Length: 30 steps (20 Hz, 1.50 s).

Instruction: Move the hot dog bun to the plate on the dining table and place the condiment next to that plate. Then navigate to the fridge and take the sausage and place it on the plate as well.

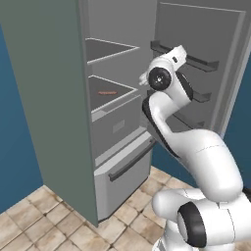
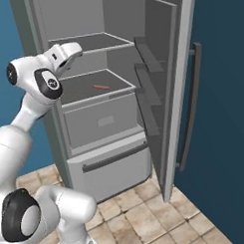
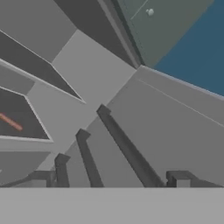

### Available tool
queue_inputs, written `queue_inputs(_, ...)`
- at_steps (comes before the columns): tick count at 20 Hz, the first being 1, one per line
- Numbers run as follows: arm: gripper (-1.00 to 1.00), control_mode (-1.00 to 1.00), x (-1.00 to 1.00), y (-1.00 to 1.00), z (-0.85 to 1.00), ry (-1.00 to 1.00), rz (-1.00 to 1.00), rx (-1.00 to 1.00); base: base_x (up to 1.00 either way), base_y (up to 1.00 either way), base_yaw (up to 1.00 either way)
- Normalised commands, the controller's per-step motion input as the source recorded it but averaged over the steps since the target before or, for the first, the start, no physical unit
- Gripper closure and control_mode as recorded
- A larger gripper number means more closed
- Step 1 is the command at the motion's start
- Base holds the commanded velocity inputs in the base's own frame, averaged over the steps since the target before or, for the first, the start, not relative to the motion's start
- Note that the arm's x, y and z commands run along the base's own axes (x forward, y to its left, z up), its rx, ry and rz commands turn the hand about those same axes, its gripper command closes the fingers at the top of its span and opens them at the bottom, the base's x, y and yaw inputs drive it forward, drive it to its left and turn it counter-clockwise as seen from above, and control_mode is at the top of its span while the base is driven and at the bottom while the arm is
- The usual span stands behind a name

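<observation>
The fridge [image 1: 54,98] stands open, its single door [image 2: 167,82] swung wide, with two shelves, two closed drawer fronts below them and three narrow racks on the inside of the door. One sausage [image 1: 107,92] lies alone on the lower shelf [image 2: 93,87], above the upper drawer [image 2: 101,122]. The gripper [image 3: 111,178] is spread wide and empty, its two dark tips well apart, in front of the open compartment and away from the sausage.
</observation>
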Motion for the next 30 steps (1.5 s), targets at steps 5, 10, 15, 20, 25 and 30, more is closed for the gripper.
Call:
queue_inputs(5,-1.00,-1.00,-0.58,0.31,0.13,0.28,-0.06,0.09,0.00,0.00,0.00)
queue_inputs(10,-1.00,-1.00,-0.86,0.21,-0.14,0.10,-0.06,0.16,0.00,0.00,0.00)
queue_inputs(15,-1.00,-1.00,-1.00,0.00,-0.17,0.05,0.00,0.20,0.00,0.00,0.00)
queue_inputs(20,-1.00,-1.00,-0.61,-0.03,-0.05,0.09,0.05,0.14,0.00,0.00,0.00)
queue_inputs(25,-1.00,-1.00,-0.75,-0.16,0.00,0.02,0.11,0.20,0.00,0.00,0.00)
queue_inputs(30,-1.00,-1.00,-0.50,0.00,-0.17,0.09,0.09,0.05,0.00,0.00,0.00)
